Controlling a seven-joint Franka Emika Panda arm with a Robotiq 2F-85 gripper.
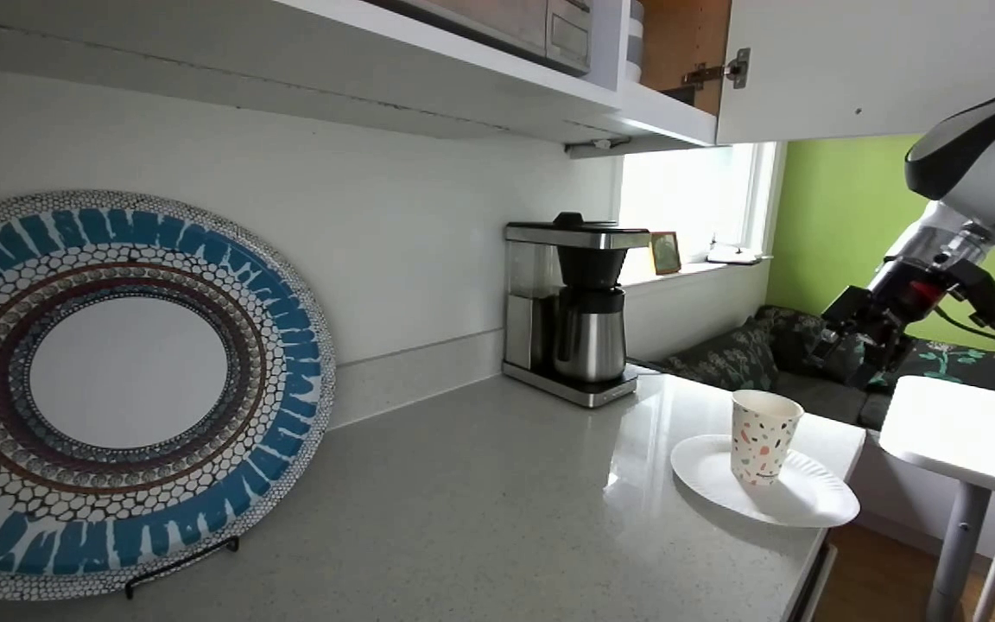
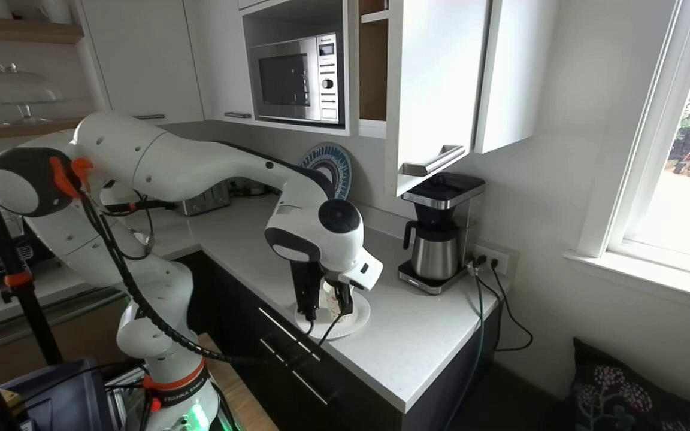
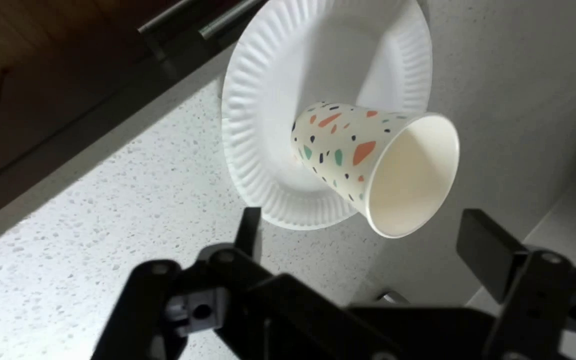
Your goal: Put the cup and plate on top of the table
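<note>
The cream-white cup [image 1: 761, 445] with coloured specks stands upright on the white plate [image 1: 705, 475]. The plate lies on the pale grey countertop [image 1: 463, 510], the table, near its front edge. In the wrist view the cup [image 3: 338, 145] shows its empty inside, and the plate [image 3: 263, 130] is under it. My gripper [image 3: 361, 220] is open and empty, and the cup lies ahead of the fingers, untouched. In an exterior view the gripper [image 1: 847, 354] is raised above and beyond the cup. In an exterior view the gripper [image 2: 327, 311] partly hides the cup and plate [image 2: 357, 317].
A coffee maker [image 1: 575, 311] stands against the wall. A large blue-patterned plate [image 1: 126, 380] leans on a stand. A cabinet door [image 2: 441, 90] hangs open above the counter. A separate white table [image 1: 972, 428] and a sofa [image 1: 817, 393] lie beyond the counter's end.
</note>
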